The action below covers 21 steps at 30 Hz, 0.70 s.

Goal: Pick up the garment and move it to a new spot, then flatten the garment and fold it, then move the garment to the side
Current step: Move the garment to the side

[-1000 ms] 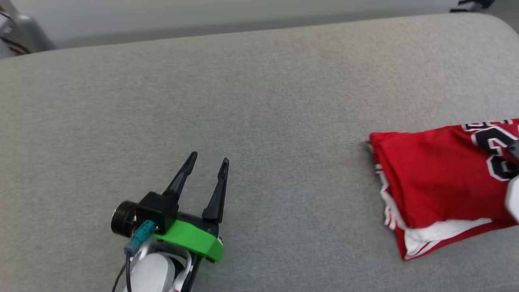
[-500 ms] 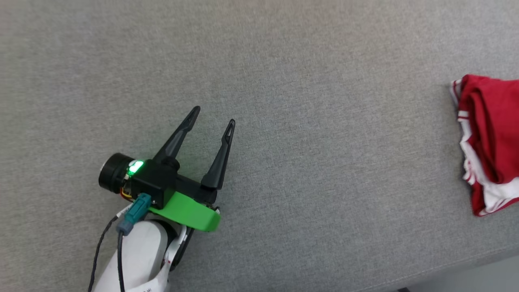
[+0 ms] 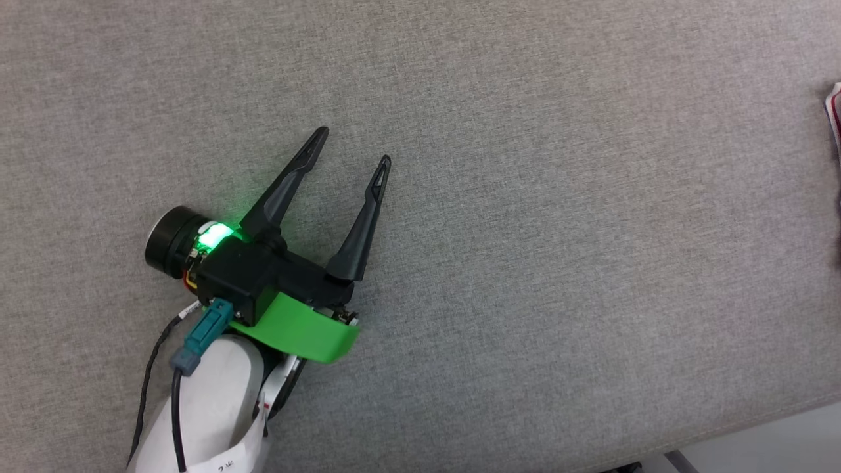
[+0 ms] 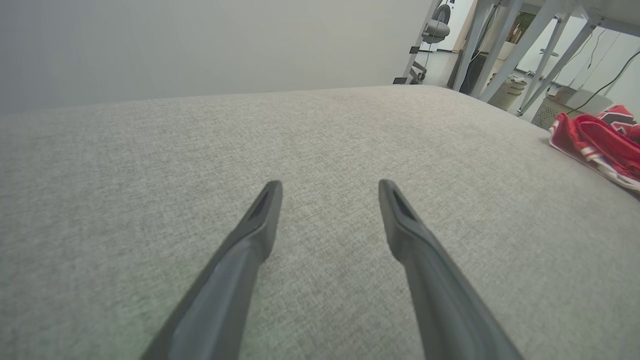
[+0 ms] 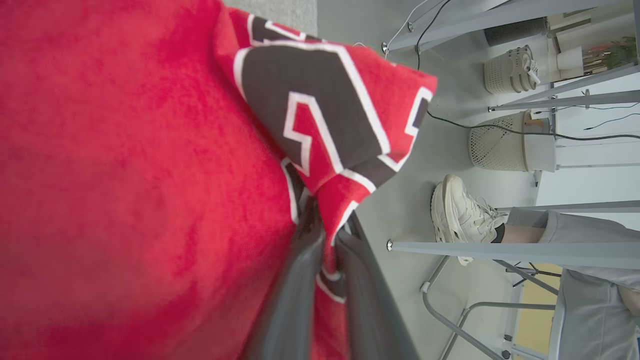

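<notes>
While our right gripper (image 5: 327, 227) pinches the limp, light shirt (image 5: 125, 175) by its lettered fold, a sound hold, our left gripper (image 3: 353, 146) hangs, jaws spread.

The garment (image 5: 125, 175) is bright red, with black block lettering outlined in white and red-and-white striped trim. The upholstered surface (image 3: 525, 197) is a mottled light grey weave. The left gripper (image 3: 352, 146) has black fingers, a vivid green bracket (image 3: 299, 332), a teal connector (image 3: 200, 332) and a white forearm (image 3: 210, 401). The right gripper (image 5: 330, 225) has dark grey fingers. A person's shoe (image 5: 457, 215) is cream; the mesh basket (image 5: 495, 142) off-white.
</notes>
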### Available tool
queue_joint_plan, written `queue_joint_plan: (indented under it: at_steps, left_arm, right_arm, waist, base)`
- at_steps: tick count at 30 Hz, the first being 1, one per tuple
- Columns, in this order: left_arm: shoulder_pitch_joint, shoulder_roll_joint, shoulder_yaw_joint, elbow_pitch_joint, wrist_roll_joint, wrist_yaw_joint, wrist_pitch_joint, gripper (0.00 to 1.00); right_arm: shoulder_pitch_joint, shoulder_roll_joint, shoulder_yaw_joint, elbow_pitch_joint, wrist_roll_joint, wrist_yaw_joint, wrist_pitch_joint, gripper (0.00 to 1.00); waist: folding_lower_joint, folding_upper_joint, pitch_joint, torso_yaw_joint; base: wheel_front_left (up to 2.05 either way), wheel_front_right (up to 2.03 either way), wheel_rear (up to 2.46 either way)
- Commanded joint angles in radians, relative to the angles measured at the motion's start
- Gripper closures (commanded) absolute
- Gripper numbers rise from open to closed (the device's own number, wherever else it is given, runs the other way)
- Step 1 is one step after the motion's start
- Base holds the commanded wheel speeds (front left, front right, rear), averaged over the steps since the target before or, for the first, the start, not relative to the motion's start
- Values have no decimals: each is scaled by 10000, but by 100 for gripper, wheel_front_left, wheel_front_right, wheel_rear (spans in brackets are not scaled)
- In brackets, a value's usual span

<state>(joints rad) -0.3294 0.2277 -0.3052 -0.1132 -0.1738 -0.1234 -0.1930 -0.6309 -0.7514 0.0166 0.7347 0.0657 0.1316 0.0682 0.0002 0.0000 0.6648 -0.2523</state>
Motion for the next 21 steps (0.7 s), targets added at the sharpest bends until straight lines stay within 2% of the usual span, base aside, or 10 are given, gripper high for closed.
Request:
queue_joint_plan:
  at_steps: [1,3,4,5,6,10,14,21]
  left_arm:
    - [-13,152,62,141,24,52,14,0]
    - [7,139,54,179,-3,77,-12,0]
    - [11,127,48,204,-15,89,-33,0]
    - [16,104,36,256,-36,98,-67,0]
    - [22,81,22,306,-56,103,-93,0]
    - [65,-58,-30,605,-169,129,-263,0]
    - [187,-208,54,1008,-350,182,-469,0]
    - [733,-444,484,1679,-731,347,-659,0]
  right_arm:
    - [-263,68,-91,216,-148,-9,-113,100]
    - [-380,125,-219,486,-277,-9,-229,100]
    - [-429,155,-302,611,-336,-9,-271,93]
    - [-482,178,-384,744,-429,-9,-331,24]
    - [-520,190,-450,849,-484,-9,-354,0]
    - [-603,136,-532,1098,-692,-9,-468,0]
    - [-662,53,-481,845,-679,-9,-710,0]
    - [-458,378,-12,-1170,215,-9,-1008,0]
  waist:
    - [-2,0,9,100]
    - [-2,0,-82,143]
    - [-2,0,-137,161]
    - [-2,0,-233,187]
    - [-2,0,-313,209]
    - [-2,0,-833,353]
    - [-2,0,-1556,559]
    - [-2,0,-3055,1073]
  base:
    - [0,0,0]
    - [0,0,0]
    - [0,0,0]
    - [0,0,0]
    - [0,0,0]
    - [0,0,0]
    - [0,0,0]
    - [0,0,0]
